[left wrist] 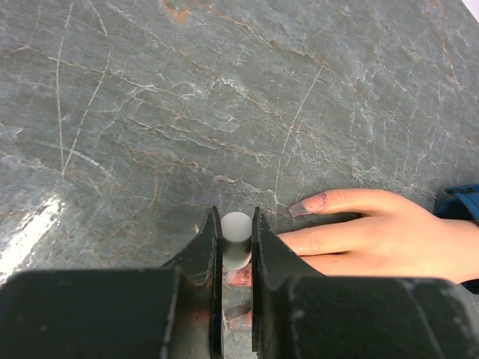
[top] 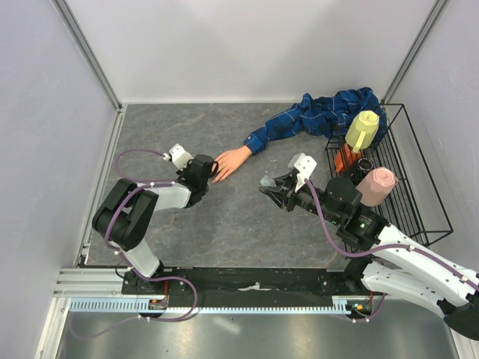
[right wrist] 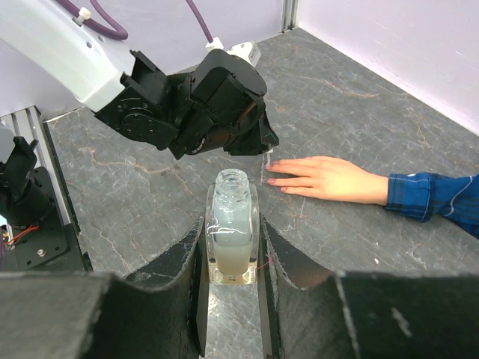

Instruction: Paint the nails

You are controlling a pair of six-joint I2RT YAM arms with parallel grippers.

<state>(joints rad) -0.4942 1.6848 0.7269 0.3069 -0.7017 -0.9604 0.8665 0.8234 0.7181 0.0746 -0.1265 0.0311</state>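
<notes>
The peach mannequin hand (top: 230,162) lies flat on the table, sticking out of a blue plaid sleeve (top: 299,123). Its nails (left wrist: 303,206) show faint reddish marks; the nails also show in the right wrist view (right wrist: 271,169). My left gripper (top: 212,170) is at the fingertips, shut (left wrist: 236,217) on a white brush cap (left wrist: 236,238) pointing down over a lower finger's nail. My right gripper (top: 267,185) is shut (right wrist: 233,233) on a small clear uncapped bottle (right wrist: 232,206) of pale liquid, held upright to the right of the hand.
A black wire basket (top: 430,202) stands at the right edge with a yellow mug (top: 362,129), a pink cup (top: 376,185) and an orange item (top: 344,157). The left arm's wrist (right wrist: 202,105) hangs above the fingers. Walls close the table's left, back and right.
</notes>
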